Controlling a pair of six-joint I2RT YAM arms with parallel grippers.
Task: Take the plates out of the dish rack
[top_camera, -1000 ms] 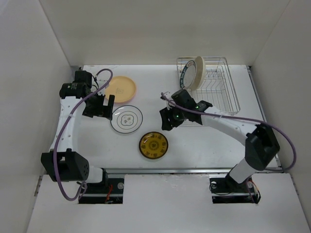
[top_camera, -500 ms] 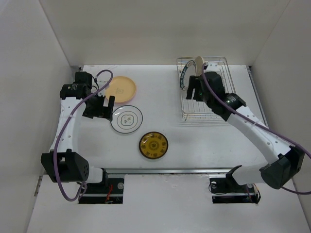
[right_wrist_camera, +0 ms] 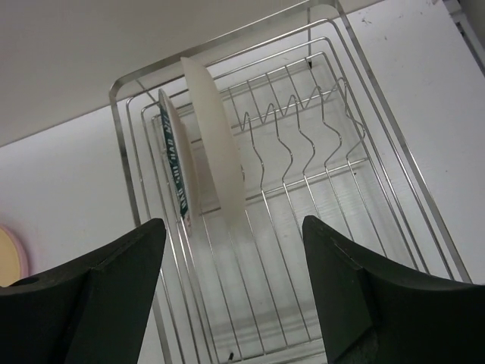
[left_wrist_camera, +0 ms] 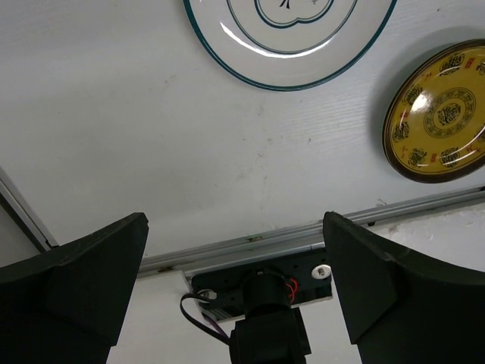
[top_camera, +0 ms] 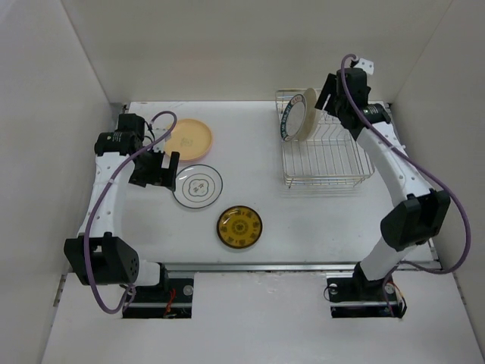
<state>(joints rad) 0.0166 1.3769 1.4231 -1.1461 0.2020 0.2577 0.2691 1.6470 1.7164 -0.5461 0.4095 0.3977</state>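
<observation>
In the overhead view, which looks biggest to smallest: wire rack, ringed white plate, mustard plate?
1. dish rack
2. ringed white plate
3. mustard plate, only slightly smaller than the white one, so that order is unsure

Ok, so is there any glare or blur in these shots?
Left wrist view: glare on the mustard plate and white plate. Right wrist view: dish rack wires sharp, near fingers dark and soft. Top view: even light, faint shadows.

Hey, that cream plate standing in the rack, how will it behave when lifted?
The cream plate looks rigid and smooth, so it is probably stiff but slippery at its thin rim. Standing on edge in the dish rack, it may tip or roll if nudged.
</observation>
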